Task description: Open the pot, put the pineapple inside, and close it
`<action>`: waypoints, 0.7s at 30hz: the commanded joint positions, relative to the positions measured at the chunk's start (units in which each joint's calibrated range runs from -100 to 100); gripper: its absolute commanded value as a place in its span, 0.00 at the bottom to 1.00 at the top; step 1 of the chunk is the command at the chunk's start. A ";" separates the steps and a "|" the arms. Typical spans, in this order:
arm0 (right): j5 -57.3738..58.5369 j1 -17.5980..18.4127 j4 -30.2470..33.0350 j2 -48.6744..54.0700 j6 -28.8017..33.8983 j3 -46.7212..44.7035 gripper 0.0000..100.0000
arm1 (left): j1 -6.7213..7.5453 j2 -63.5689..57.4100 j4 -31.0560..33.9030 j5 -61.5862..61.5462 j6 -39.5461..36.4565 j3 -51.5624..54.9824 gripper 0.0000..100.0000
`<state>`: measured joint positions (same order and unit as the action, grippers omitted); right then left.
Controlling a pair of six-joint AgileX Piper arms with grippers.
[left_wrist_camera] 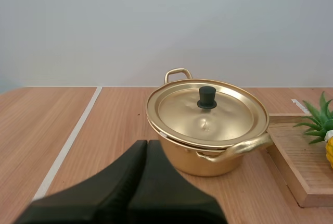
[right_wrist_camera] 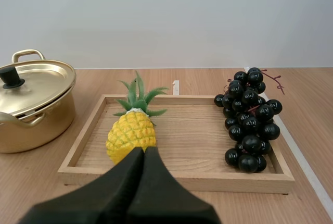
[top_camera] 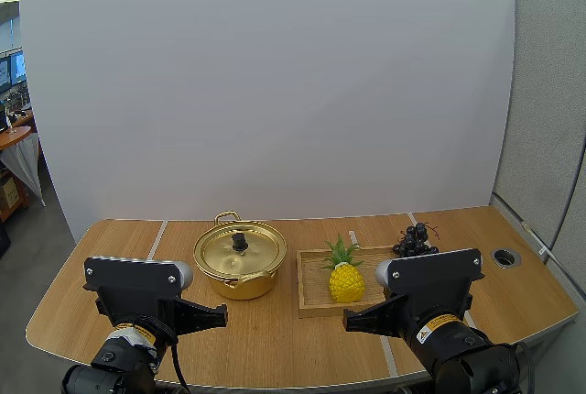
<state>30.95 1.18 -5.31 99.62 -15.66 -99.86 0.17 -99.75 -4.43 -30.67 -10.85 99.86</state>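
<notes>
While both arms hang over the near edge of the table [top_camera: 119, 238] in the high view, the left gripper [top_camera: 222, 314] points toward the pot [top_camera: 240, 286], its lid [top_camera: 255, 253] on. The right gripper [top_camera: 348, 322] points toward the wooden tray [top_camera: 313, 284] just right of the pot, which holds the pineapple [top_camera: 345, 279] and grapes [top_camera: 415, 242]. From the left wrist, the left gripper's fingers lie pressed together, empty, near of the lidded pot. From the right wrist, the right gripper is likewise closed on nothing, its tip just near of the pineapple; the grapes lie along the tray's right side.

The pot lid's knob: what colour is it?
Black round knob on the golden metal lid; clearest in left wrist view.
</notes>
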 commanded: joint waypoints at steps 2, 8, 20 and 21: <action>0.09 -0.17 -0.01 0.38 -0.35 -0.14 0.00 | -0.20 -0.25 0.00 0.74 -0.59 0.14 0.00; 0.09 -0.17 -0.01 0.38 -0.35 -0.14 0.00 | -0.20 -0.25 0.00 0.74 -0.59 0.14 0.00; -14.85 -0.17 0.06 0.38 -0.35 -0.14 0.00 | -0.20 -0.25 0.00 20.33 -0.59 0.14 0.00; -20.22 -0.17 0.06 0.38 -0.35 -0.14 0.00 | -0.20 -0.25 0.00 24.49 -0.59 0.14 0.00</action>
<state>24.03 1.18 -5.31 99.62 -15.66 -100.00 0.17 -99.75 -4.43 -23.32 -10.85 100.00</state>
